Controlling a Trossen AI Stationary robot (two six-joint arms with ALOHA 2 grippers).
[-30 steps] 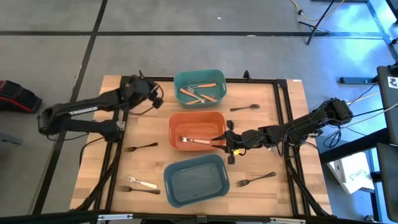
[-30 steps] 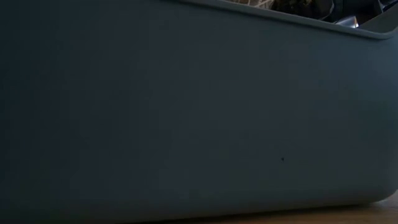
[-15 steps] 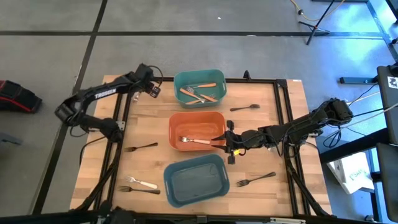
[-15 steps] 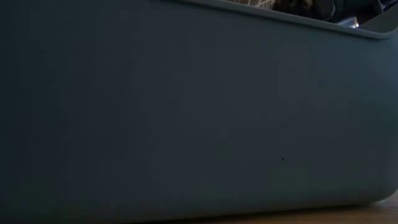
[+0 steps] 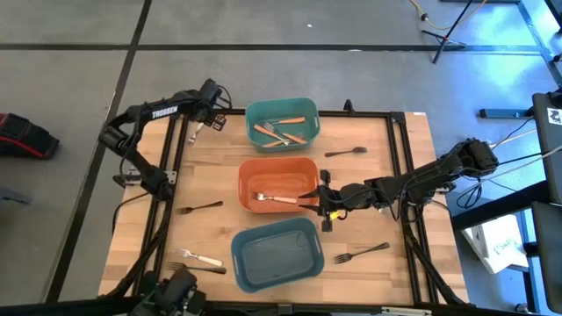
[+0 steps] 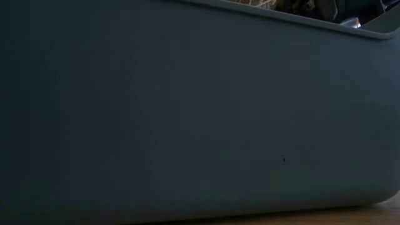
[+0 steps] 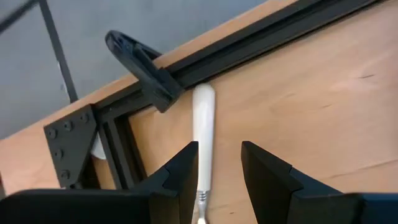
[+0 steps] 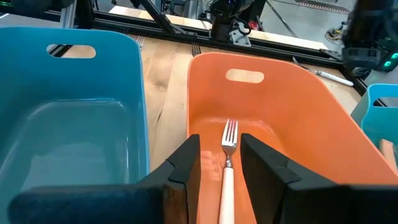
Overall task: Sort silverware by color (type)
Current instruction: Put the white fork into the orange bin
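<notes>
Left gripper (image 7: 214,171): I hold it open over the cream fork (image 7: 203,127).
Right gripper (image 8: 217,158): open above the orange bin (image 8: 323,112).
Risk: I judge the fork, close beside the frame rail (image 7: 249,43), may skid.

The left arm is folding back on itself at the table's (image 5: 290,151) far-left corner, its elbow hanging out past that edge and its left gripper (image 5: 204,123) hovering just inside the corner with its fingers (image 7: 186,174) standing apart. The right arm is reaching in low from the table's right side toward the middle, stretched nearly level, and its right gripper (image 5: 321,198) is sitting there with a gap showing between its fingers (image 8: 186,163).
</notes>
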